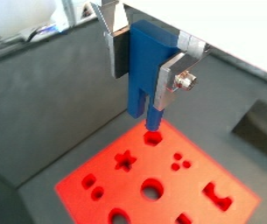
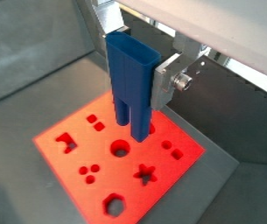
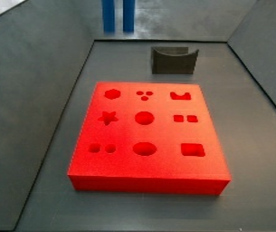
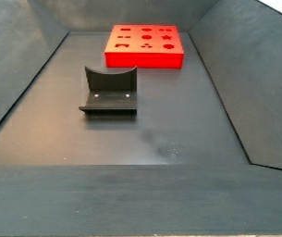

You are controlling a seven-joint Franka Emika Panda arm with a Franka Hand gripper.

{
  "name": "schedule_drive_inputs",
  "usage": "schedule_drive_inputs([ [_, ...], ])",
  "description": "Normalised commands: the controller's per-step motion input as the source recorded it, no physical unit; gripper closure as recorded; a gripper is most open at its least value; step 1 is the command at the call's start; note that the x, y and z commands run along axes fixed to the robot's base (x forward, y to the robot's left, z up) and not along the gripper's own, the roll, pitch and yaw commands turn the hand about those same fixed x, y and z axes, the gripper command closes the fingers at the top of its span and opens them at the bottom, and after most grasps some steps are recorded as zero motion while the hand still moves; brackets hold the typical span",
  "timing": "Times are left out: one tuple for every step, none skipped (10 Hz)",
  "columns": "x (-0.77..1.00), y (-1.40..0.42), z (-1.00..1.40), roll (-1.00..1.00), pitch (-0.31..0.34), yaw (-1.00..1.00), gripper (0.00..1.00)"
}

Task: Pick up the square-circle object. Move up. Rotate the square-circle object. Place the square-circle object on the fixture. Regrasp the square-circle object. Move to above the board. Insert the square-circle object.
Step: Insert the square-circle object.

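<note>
My gripper is shut on the square-circle object, a blue piece hanging upright with its two prongs pointing down. Both wrist views show it between the silver fingers, high above the red board, over the board's edge in one and its middle in the other. In a side view only the two blue prongs show at the top edge; the gripper itself is out of frame. The board lies flat on the floor. The dark fixture stands apart from the board with nothing in its notch.
Grey sloping walls enclose the floor on all sides. In a side view the fixture stands nearer the camera than the board, with bare grey floor in front of it.
</note>
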Motion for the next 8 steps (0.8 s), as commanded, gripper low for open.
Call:
schedule_drive_inputs([
  [0.20, -0.83, -1.00, 0.04, -0.017, 0.21, 1.00],
  [0.33, -0.77, -1.00, 0.04, -0.016, 0.14, 1.00],
  [0.31, -0.75, -1.00, 0.06, 0.000, 0.14, 1.00],
  [0.24, -0.68, -1.00, 0.10, 0.000, 0.16, 1.00],
  [0.15, -0.65, -1.00, 0.14, 0.000, 0.17, 1.00],
  [0.00, -0.61, -0.92, 0.21, 0.000, 0.18, 1.00],
  [-0.07, -0.57, -0.67, 0.35, -0.043, 0.18, 1.00],
  [-0.28, -0.53, -0.38, 0.48, -0.140, 0.17, 1.00],
])
